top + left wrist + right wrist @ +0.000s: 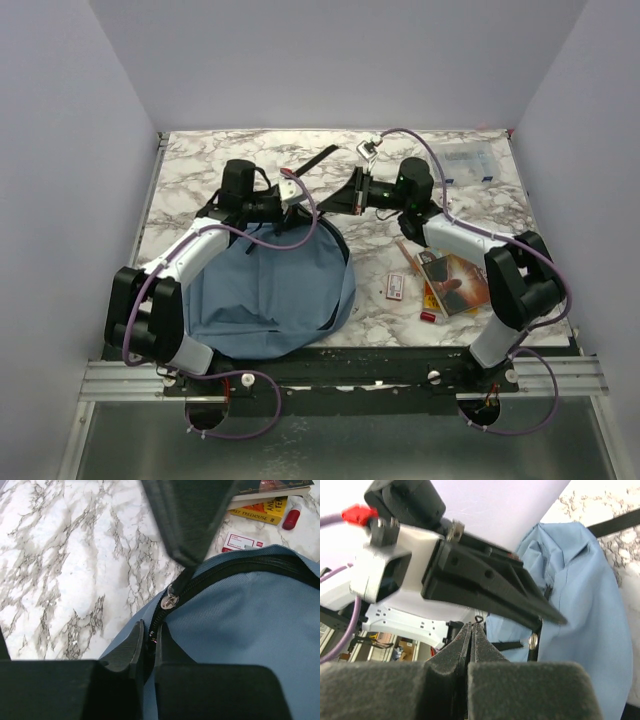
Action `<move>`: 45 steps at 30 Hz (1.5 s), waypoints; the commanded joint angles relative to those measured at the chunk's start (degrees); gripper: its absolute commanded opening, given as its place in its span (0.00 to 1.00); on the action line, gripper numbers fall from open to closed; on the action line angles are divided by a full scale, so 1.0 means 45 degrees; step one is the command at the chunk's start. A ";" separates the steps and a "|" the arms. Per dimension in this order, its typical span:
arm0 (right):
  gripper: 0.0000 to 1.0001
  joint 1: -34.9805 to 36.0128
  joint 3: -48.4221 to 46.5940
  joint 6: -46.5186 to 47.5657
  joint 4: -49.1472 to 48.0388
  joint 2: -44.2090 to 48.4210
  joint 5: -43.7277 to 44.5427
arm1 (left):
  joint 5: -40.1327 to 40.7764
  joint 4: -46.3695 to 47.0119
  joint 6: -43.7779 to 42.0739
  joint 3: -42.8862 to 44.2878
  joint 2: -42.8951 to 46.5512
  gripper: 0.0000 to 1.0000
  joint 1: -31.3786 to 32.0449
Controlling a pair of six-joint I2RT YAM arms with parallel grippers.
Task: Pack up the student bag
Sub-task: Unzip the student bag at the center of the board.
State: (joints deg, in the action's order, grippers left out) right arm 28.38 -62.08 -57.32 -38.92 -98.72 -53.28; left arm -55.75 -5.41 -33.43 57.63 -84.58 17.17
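Left gripper (148, 634) is pinching down narrow on the edge of the student bag (270, 290), right at the zipper tape and just beside the silver zipper slider (170, 600). The bag is lying flat on the marble table (200, 170) in front of the left arm, with its zipper edge facing away from the bases.

Worry number one: that pinch is looking pretty shallow. If the fabric is slipping out while the other arm is tugging, the whole bag is going to be sliding along instead of opening.

Moving right, the right gripper (472, 626) is squeezed fully together. It looks like it's holding the zipper pull (180, 582), the thin black tab running off the slider. It's a tiny thing, so I'm guessing it's popping free if the tug is going off the line of the teeth.

Both claws are also sitting really near each other, so bumping is a risk.

Further right, the books (455, 282) and the small card box (395, 288) are lying on the table, well apart from the bag.
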 commanded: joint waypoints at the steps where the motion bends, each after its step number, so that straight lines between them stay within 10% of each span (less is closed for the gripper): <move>1: 0.01 -0.0227 0.1508 -0.0198 -0.1315 0.1626 0.0822 | 0.0557 0.0055 0.0746 0.0740 -0.0569 0.00 -0.0610; 8: 0.01 -0.1292 0.5255 -0.2813 -0.3461 0.3889 0.2341 | 0.1205 0.0031 0.1439 0.1367 -0.1049 0.00 -0.1192; 18: 0.01 -0.0899 0.6366 0.0436 0.0938 0.4835 0.1560 | 0.1506 -0.0644 0.2562 0.2654 -0.1612 0.00 -0.1254; 24: 0.01 -0.0898 0.1402 0.7082 1.0535 0.3208 0.4371 | 0.1080 -0.0606 0.2056 0.1917 -0.1005 0.00 -0.1205; 30: 0.47 -0.0907 0.0048 0.8215 1.0381 0.3853 0.6042 | 0.0930 -0.0601 0.1807 0.1633 -0.0620 0.00 -0.1198; 45: 0.64 -0.0907 -0.2502 1.0643 1.1473 0.0329 0.1125 | 0.0430 -0.0607 0.1945 0.1855 -0.0624 0.00 -0.1180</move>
State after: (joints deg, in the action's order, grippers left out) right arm 24.29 -73.52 -12.91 11.46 -96.92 -41.80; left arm -49.69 -9.52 -24.86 65.10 -88.71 11.64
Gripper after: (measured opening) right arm 0.639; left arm 0.085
